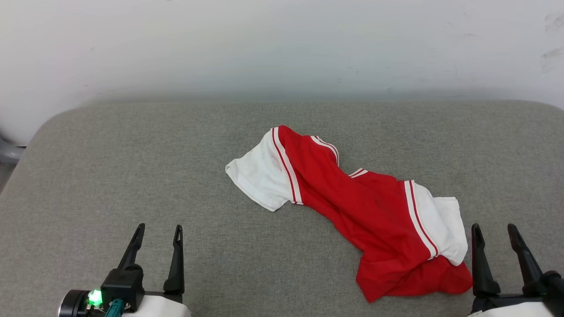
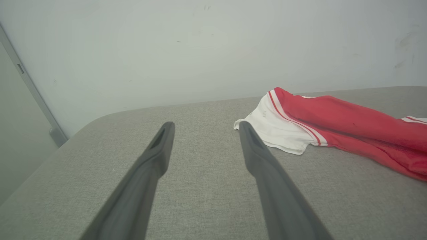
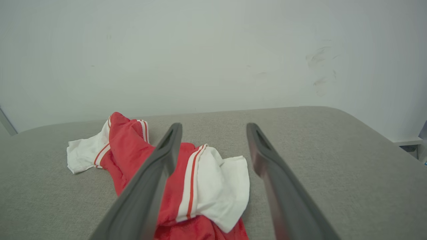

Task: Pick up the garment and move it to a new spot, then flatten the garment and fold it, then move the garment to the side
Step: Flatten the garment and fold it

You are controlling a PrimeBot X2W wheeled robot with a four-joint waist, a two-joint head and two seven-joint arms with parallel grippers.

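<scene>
Left gripper [image 1: 159,226] and right gripper [image 1: 493,226] gape wide, both empty. The shirt [image 1: 352,198] lies rumpled on the grey pad [image 1: 132,154], just left of the right gripper, well right of the left gripper.

One garment [image 1: 352,207]; left end effector [image 1: 159,226], right end effector [image 1: 493,226]: two; one grey surface [image 1: 132,167].

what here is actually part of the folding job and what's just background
Part of the job:
- garment, red with white sleeves, lying crumpled
- left gripper, open, apart from it
- right gripper, open, beside its near sleeve

Just background:
- grey padded surface under the garment
- pale wall behind
</scene>
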